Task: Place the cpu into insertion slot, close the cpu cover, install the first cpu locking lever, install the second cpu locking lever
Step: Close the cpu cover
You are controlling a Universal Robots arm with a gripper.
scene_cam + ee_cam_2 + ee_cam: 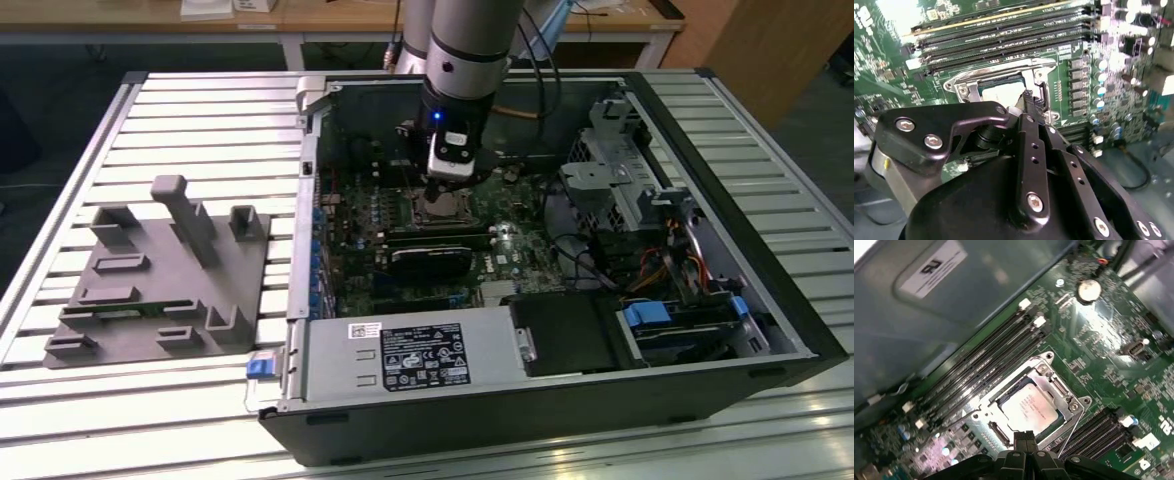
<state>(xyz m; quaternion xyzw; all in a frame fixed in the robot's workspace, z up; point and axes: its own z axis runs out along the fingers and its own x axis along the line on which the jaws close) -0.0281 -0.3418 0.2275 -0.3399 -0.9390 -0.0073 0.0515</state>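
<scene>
My gripper is pinched together, empty, at the cover edge. In the exterior view the slot holding the cpu lies 12 o'clock of the power supply. Risk: I slip off the thin lever and scrape the board.

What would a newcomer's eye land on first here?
The arm reaching down into the open computer case, with its shut gripper near the case's middle in the exterior view. In the first wrist view, the cpu sits in the insertion slot, the cpu cover framing it. A grey moulded fixture lies on the exterior view's left.
</scene>
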